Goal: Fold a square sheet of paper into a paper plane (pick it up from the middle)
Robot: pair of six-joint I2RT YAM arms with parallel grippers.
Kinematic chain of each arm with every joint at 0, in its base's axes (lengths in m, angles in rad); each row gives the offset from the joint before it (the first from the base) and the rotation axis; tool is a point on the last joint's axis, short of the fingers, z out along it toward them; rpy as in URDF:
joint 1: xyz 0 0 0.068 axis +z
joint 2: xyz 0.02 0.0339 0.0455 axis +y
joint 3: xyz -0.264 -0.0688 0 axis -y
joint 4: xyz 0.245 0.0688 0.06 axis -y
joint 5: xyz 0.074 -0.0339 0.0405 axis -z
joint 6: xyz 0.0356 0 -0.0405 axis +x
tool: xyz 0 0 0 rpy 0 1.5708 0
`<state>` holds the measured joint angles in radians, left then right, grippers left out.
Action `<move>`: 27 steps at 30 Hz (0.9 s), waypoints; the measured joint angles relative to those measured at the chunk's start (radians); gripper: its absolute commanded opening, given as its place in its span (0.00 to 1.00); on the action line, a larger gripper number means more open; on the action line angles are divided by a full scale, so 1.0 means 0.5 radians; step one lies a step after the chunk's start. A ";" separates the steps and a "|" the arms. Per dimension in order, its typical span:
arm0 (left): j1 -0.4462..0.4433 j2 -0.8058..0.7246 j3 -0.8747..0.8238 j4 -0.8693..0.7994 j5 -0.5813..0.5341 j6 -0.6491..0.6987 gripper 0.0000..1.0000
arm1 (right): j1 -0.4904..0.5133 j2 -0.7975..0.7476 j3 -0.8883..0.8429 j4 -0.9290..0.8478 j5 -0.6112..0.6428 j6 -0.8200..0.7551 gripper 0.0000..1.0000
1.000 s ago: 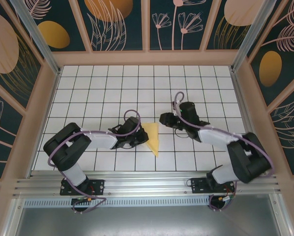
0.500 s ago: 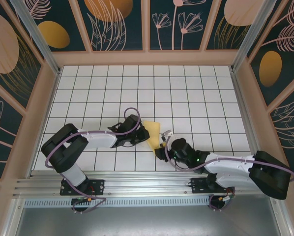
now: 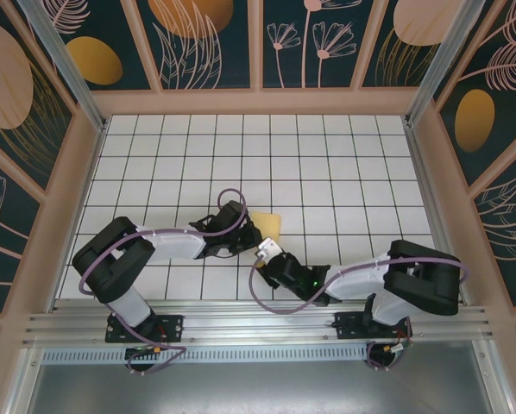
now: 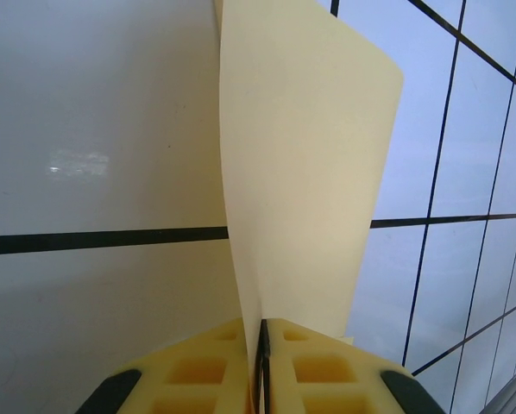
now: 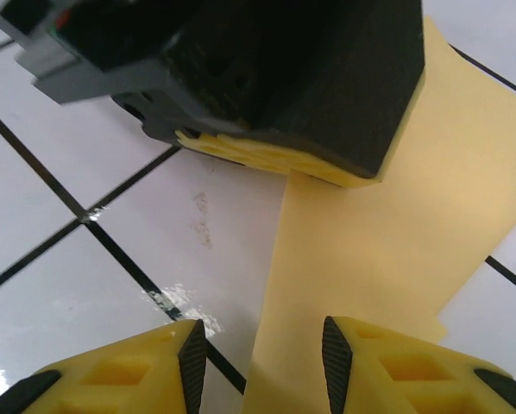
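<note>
From the overhead camera I see both arms reaching in over the near middle of the white-tiled tabletop (image 3: 154, 155). The left hand (image 3: 249, 239) comes in low from the left. The yellow sheet of paper (image 3: 268, 225) pokes out just past its tip, toward the far right. The sheet is a narrower folded shape rather than a full square.

On the left wrist camera the two yellow fingers (image 4: 198, 371) are pressed together with the paper's edge caught in the seam between them, so the left hand is clamped on the sheet. From that pinch the paper rises as a tall flap with a rounded corner at top right (the black grid lines run on behind it).

The right hand (image 3: 273, 261) sits just nearer than the paper, aimed up and left at the left hand and very close to it. On its own wrist camera its yellow fingers (image 5: 396, 366) stand partly apart and hold nothing. The paper's left edge runs down into the gap between them, with one finger over the paper and the other over bare tile. The left hand's black body with its yellow pad sits just beyond, at the paper's upper edge.
</note>
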<state>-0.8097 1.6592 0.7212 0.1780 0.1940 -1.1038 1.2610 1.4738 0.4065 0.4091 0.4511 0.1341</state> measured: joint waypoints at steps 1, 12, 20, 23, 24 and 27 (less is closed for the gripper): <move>0.000 0.000 0.000 0.000 -0.001 0.000 0.14 | 0.005 0.038 0.011 0.005 0.027 -0.011 0.39; 0.000 0.000 0.004 0.000 -0.001 -0.002 0.15 | 0.045 0.262 0.072 0.099 0.225 -0.101 0.25; 0.000 0.000 0.018 -0.007 -0.002 -0.002 0.16 | 0.067 0.328 0.076 0.174 0.308 -0.108 0.10; 0.000 0.000 0.018 -0.008 -0.005 -0.002 0.18 | 0.068 0.341 0.076 0.181 0.341 -0.101 0.05; 0.000 0.000 0.018 -0.011 -0.008 -0.003 0.19 | 0.072 0.344 0.076 0.184 0.355 -0.096 0.03; 0.000 0.000 0.018 -0.024 -0.029 -0.009 0.24 | 0.074 0.346 0.076 0.183 0.391 -0.090 0.01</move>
<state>-0.8097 1.6592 0.7300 0.1658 0.1795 -1.1084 1.2980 1.6466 0.4446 0.5007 0.6464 0.0891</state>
